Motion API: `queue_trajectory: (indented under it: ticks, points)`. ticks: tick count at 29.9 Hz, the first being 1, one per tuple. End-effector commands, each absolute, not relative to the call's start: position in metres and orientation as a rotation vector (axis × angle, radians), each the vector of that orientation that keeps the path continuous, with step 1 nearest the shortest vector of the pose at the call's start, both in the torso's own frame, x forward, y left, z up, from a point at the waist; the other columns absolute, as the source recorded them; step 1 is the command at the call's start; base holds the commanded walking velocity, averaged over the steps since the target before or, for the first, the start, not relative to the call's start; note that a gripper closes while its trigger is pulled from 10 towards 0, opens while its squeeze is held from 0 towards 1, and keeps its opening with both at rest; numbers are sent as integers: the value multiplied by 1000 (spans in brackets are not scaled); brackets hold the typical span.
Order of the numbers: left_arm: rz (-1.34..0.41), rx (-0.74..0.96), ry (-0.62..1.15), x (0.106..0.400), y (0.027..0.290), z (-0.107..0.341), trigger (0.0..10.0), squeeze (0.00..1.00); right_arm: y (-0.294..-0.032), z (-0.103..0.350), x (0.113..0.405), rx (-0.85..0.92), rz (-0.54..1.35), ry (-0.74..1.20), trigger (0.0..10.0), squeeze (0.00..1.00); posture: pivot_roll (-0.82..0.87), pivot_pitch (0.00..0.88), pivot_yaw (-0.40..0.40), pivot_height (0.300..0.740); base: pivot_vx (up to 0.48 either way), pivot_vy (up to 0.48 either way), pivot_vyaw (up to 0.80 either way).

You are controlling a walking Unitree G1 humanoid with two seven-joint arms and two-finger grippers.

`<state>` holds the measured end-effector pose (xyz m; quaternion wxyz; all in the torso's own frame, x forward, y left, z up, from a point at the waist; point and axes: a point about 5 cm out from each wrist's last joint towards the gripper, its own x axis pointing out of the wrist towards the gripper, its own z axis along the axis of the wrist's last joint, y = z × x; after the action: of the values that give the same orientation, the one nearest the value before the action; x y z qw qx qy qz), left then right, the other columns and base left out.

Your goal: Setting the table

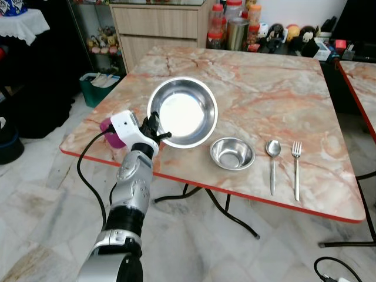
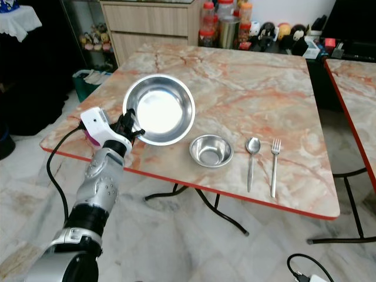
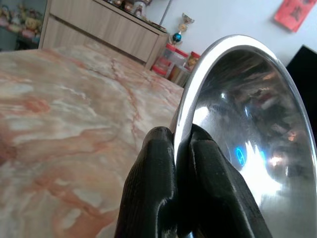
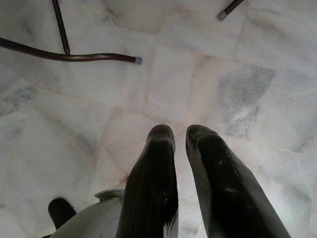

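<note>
A large round steel bowl (image 1: 183, 111) is held by its near-left rim in the left end effector (image 1: 155, 130), whose two black fingers (image 3: 153, 193) are pinched on the thin rim, one on each face. The bowl is tilted, its polished inner face turned toward the head camera, over the near-left part of the tabletop (image 1: 264, 88); it is held clear of the surface. Just to the bowl's right, near the front edge, a small steel bowl (image 1: 232, 153) stands upright. Further right a spoon (image 1: 272, 160) and a fork (image 1: 296, 165) are laid side by side, apart from each other, handles toward the front edge.

The tabletop is square, of pink-orange marble pattern with darker veins, smooth and glossy, and edged with a red band. Its far half is bare up to a row of jars and bottles (image 1: 234, 24) and small figurines (image 1: 288, 33) beyond the far edge. A pink object (image 1: 110, 130) is partly hidden behind the left wrist at the near-left corner.

The table is carried on thin dark curved metal legs (image 1: 226, 207). Pale grey-white marble floor tiles (image 1: 247, 252) are seen in front and to the left. A second table (image 1: 361, 82) of the same pattern stands to the right, with a narrow gap between. A wooden cabinet (image 1: 155, 26) stands behind, and a green basket (image 1: 97, 87) on the floor at the left.

The right end effector (image 4: 181, 136) hangs over the floor, its fingers nearly closed with only a narrow gap between the tips.
</note>
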<state>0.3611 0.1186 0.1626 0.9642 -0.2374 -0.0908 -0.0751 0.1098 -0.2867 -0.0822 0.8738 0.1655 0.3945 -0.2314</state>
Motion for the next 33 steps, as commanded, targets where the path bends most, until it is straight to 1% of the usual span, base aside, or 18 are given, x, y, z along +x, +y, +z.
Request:
queue_trajectory:
  ticks: [1,9,19,24,33]
  points:
    - [-170,-425,-262,357,121,176,10000,0,-290,-81,109,345,-499,810,10000,0,55,0,-4,740,0,0,0]
    - [-136,-378,-313,352,126,182,10000,0,-292,-80,109,339,-502,805,10000,0,56,0,-21,740,0,0,0]
    - [-128,-399,-328,356,120,191,10000,0,-293,-80,108,339,-509,817,10000,0,48,0,-23,740,0,-307,0]
    - [-128,-399,-330,356,120,193,10000,0,-292,-81,107,342,-510,823,10000,0,49,0,-19,740,0,-346,-626]
    - [-127,-397,-330,357,121,193,10000,0,-291,-81,107,336,-503,825,10000,0,53,0,-16,740,0,-345,0]
